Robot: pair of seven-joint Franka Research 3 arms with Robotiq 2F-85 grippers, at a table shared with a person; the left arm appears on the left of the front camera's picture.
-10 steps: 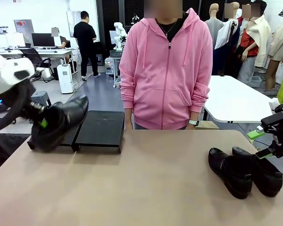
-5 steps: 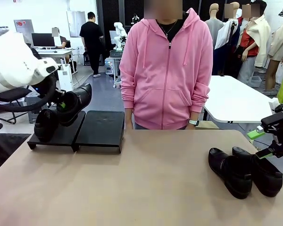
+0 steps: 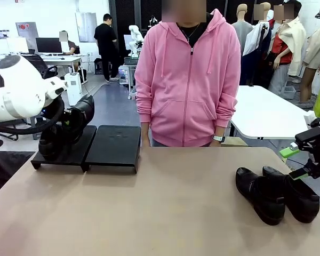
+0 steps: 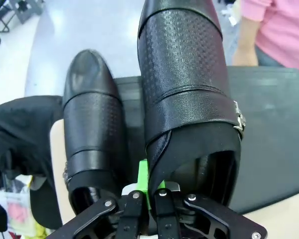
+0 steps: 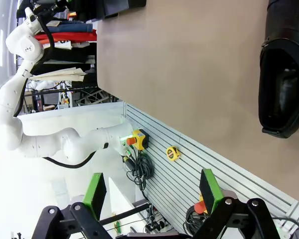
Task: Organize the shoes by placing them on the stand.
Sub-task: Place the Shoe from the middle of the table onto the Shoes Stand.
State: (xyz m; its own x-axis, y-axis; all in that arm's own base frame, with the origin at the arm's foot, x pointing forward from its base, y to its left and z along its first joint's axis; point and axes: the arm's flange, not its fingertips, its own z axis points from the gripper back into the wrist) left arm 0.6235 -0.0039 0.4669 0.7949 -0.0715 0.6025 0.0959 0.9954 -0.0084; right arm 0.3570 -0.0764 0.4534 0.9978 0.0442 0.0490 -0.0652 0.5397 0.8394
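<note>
Where the bench (image 3: 149, 213) lies nearest on the right, two shoes (image 3: 260, 194) sit side by side, touching. The right gripper (image 3: 292, 162) hangs off to the side of them, by the bench's right edge, its green pads spread apart and holding nothing. Farther off on the left, the stand (image 3: 114, 145) carries a third shoe (image 3: 50, 141) at its left end. Just beside it, the left gripper (image 4: 149, 186) is clamped on the heel rim of a fourth shoe (image 4: 184, 84), tilted toe-up over the stand. Beyond the bench stands a person (image 3: 186, 80) in a pink hoodie.
</note>
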